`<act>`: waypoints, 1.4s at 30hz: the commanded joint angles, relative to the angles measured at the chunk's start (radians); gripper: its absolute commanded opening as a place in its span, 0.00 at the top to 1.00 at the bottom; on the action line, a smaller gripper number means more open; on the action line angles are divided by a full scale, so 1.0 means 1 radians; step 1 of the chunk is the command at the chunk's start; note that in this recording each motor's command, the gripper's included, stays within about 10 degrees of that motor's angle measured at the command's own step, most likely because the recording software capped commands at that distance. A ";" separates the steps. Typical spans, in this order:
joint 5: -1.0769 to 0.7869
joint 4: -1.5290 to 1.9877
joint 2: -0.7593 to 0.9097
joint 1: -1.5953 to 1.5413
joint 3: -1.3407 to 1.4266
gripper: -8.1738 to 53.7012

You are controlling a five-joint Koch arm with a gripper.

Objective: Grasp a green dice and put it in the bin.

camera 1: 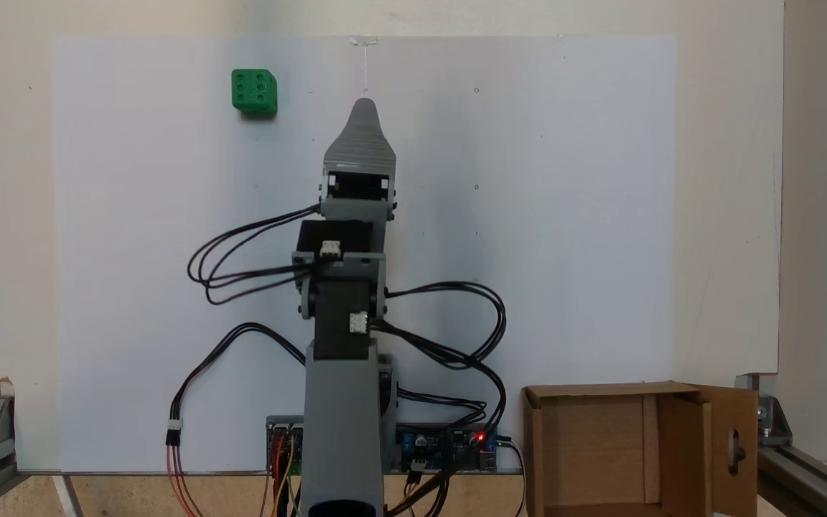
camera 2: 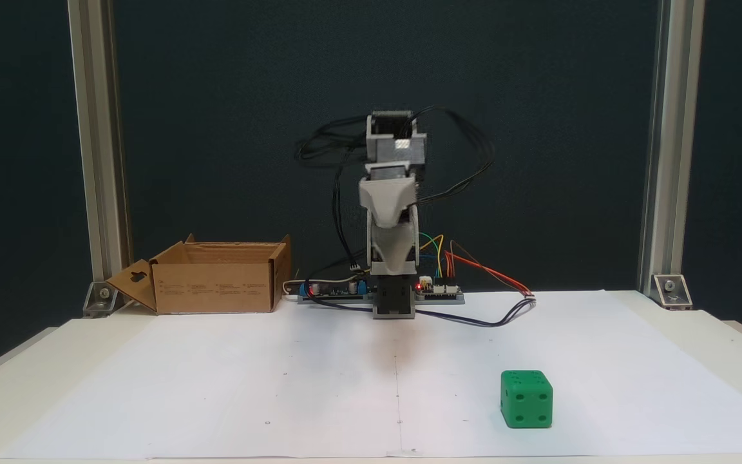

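Note:
The green dice (camera 1: pixel 254 92) (camera 2: pixel 526 399) lies on the white paper sheet, far from the arm's base. In a fixed view it is up and to the left of the gripper (camera 1: pixel 365 106); in another it is in the foreground, right of the gripper (camera 2: pixel 395 263). The arm is folded over its base with the gripper pointing out over the paper, well apart from the dice. Both grey jaws show, slightly open. Nothing is visibly held. The bin (camera 1: pixel 600 391) (camera 2: pixel 216 283), a brown cardboard box, stands open beside the arm's base, one flap with an oval cut-out.
Controller boards (camera 1: pixel 449 445) (camera 2: pixel 438 290) with a red light and loose cables lie around the base. Aluminium frame posts (camera 2: pixel 97 161) (camera 2: pixel 667 161) rise at the table's back corners. The white paper sheet (camera 1: pixel 564 215) covers most of the table.

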 commanded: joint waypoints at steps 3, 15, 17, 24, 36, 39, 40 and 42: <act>0.137 0.287 -0.098 -0.078 -0.187 0.20; 0.281 0.842 -0.408 -0.195 -0.629 0.19; 0.296 0.848 -0.449 -0.204 -0.690 0.19; 0.324 0.897 -0.569 -0.233 -0.936 0.20; 0.394 1.015 -0.690 -0.347 -1.246 0.19; 0.399 1.101 -0.735 -0.348 -1.347 0.19; 0.403 1.112 -0.736 -0.348 -1.355 0.19; 0.410 1.118 -0.736 -0.347 -1.359 0.19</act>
